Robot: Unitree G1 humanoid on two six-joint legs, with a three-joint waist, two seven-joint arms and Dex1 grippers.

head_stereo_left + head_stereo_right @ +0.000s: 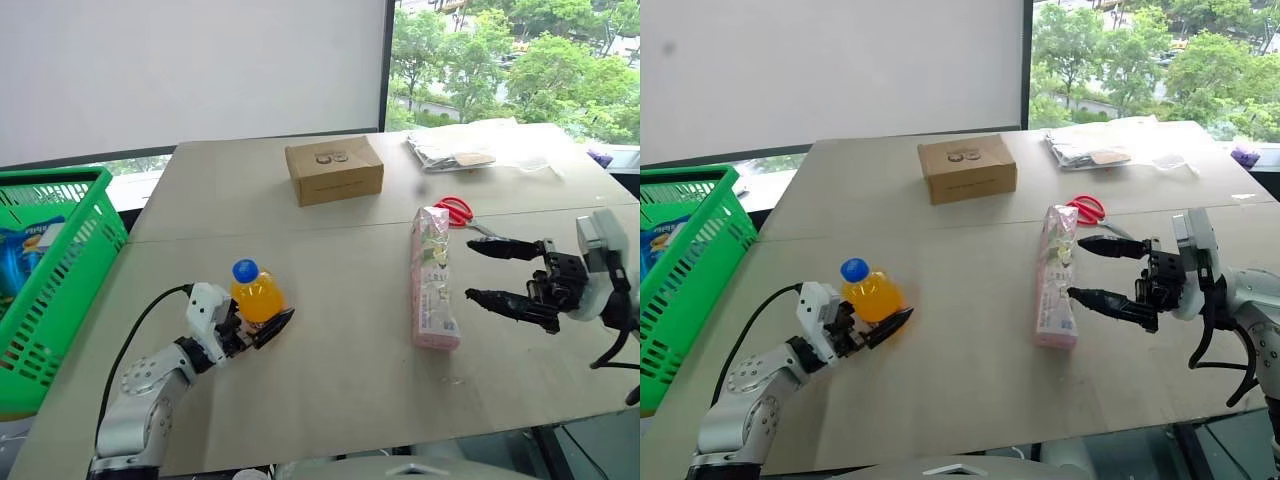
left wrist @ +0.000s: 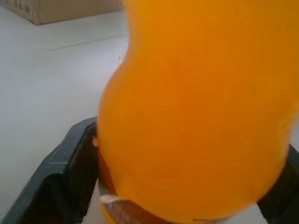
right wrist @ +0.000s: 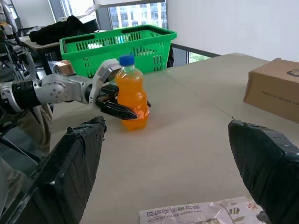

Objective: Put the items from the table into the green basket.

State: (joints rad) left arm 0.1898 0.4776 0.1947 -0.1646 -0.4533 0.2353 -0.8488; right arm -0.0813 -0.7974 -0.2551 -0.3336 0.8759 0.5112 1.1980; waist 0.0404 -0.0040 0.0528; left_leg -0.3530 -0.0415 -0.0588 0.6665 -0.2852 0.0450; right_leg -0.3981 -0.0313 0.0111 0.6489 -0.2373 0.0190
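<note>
Left gripper (image 1: 262,327) around the orange bottle (image 1: 256,293)

I've got the fingers straddling the upright bottle low on its body, not visibly tight yet, so it lifts without tipping; green basket (image 1: 62,262) waits off the table's (image 1: 330,380) left edge; right gripper (image 1: 500,272) hovers wide open beside the pink packet (image 1: 433,277), ready for its turn

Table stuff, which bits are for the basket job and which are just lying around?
Job: bottle, in the left hand; pink packet; green basket; table.
Lying about: cardboard box, red scissors, clear bags.
</note>
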